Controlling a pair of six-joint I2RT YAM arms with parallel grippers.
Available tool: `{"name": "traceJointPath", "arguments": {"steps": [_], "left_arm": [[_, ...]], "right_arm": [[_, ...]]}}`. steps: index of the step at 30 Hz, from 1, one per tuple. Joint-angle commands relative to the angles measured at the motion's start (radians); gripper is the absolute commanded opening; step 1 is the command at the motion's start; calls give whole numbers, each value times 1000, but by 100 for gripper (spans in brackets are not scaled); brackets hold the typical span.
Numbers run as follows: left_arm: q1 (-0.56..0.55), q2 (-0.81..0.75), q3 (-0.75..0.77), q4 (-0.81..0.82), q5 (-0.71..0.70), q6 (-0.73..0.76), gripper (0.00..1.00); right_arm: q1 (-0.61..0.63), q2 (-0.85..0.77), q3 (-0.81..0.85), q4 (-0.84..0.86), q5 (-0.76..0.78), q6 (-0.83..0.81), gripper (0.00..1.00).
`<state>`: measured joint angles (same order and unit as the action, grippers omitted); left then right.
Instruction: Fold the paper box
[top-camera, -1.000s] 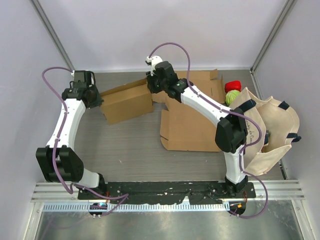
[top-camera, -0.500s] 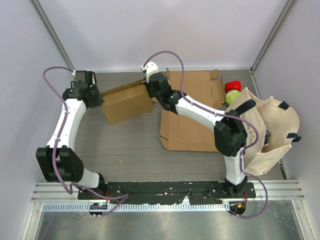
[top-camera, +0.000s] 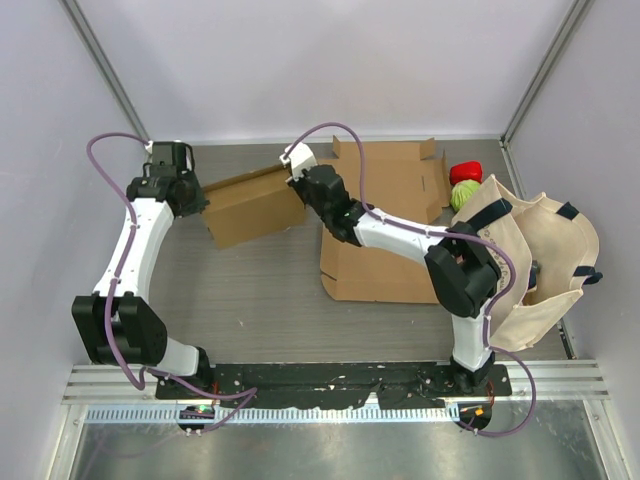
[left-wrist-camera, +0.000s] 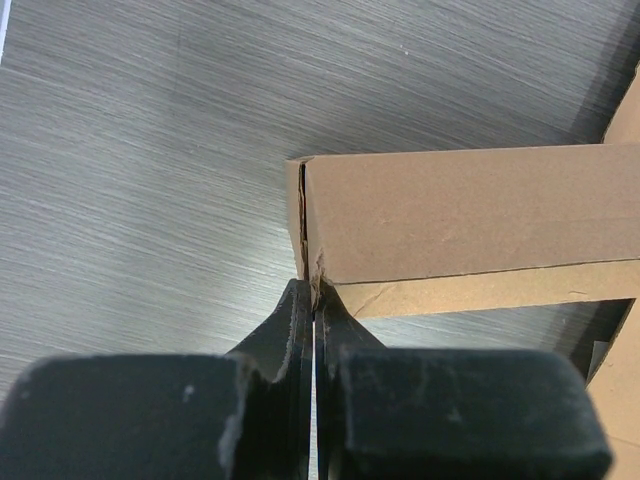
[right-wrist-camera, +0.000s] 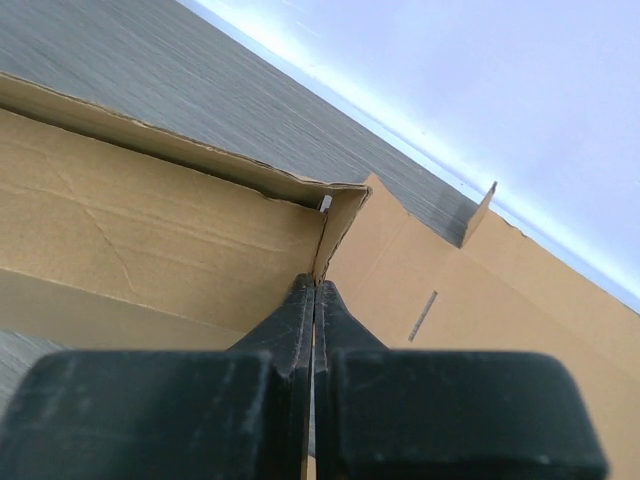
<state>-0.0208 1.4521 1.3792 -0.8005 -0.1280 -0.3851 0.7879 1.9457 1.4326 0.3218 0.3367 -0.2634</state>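
**Top view.** My right claw (top-camera: 303, 188) has come down and to the left. A second ago it hung slightly open over the far edge of the flat cardboard sheet (top-camera: 385, 265). It is now at the right end of the paper box (top-camera: 255, 207), with its jaws together. My left claw (top-camera: 199, 198) has stayed at the box's left end. The box lies on the table (top-camera: 250, 295) between the two claws, left of the sheet. A tote bag (top-camera: 545, 260) slumps at the right edge, and a red item (top-camera: 464, 172) and a green item (top-camera: 459, 194) lie just beside it. My right forearm crosses the sheet and hides part of it.

**Left wrist view.** The left claw (left-wrist-camera: 313, 292) is pinched shut on the lower corner of the box (left-wrist-camera: 470, 212), where the end panel meets the long side. Bare table (left-wrist-camera: 150, 150) lies beyond.

**Right wrist view.** The right claw (right-wrist-camera: 314, 287) is closed on the edge of the box's end flap, at the inner corner of the box (right-wrist-camera: 150, 240). The flat sheet (right-wrist-camera: 480, 300) lies just behind.
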Motion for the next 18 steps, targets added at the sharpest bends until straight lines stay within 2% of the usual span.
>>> {"name": "traceJointPath", "arguments": {"steps": [1,2,3,4,6,7,8,9,10,11,12,13,14,15,18], "left_arm": [[-5,-13,-23,-34,5,3,0],[-7,-15,-28,-31,4,3,0],[-7,-12,-29,-31,5,3,0],[-7,-12,-31,-32,4,5,0],[-8,-12,-32,-32,4,5,0],[-10,-13,-32,-34,4,6,0],[-10,-15,-32,-34,4,5,0],[-10,-15,-31,-32,5,5,0],[-11,-16,-29,-32,5,5,0],[-11,-21,-29,-31,8,3,0],[-11,-21,-29,-32,10,2,0],[-11,-22,-28,-31,10,0,0],[-11,-22,-25,-31,14,-1,0],[-11,-21,-23,-34,16,-1,0],[-13,-21,-28,-32,18,-5,0]], "right_arm": [[-42,-13,-23,-168,-166,99,1],[-44,-27,-35,-171,-241,152,4],[-47,-43,-29,-181,-258,259,19],[-50,-56,-6,-252,-271,310,27],[-50,-48,139,-393,-283,407,41],[-53,-45,188,-514,-286,429,44],[-58,-47,260,-564,-288,459,47],[-65,-51,282,-604,-303,493,54],[-73,-60,291,-636,-323,568,56],[-85,-83,287,-638,-367,613,59],[-91,-96,282,-636,-364,662,68],[-93,-102,284,-632,-358,766,71],[-102,-100,305,-642,-341,817,75],[-108,-91,327,-659,-247,882,79],[-121,-36,428,-733,-180,1044,80]]}}
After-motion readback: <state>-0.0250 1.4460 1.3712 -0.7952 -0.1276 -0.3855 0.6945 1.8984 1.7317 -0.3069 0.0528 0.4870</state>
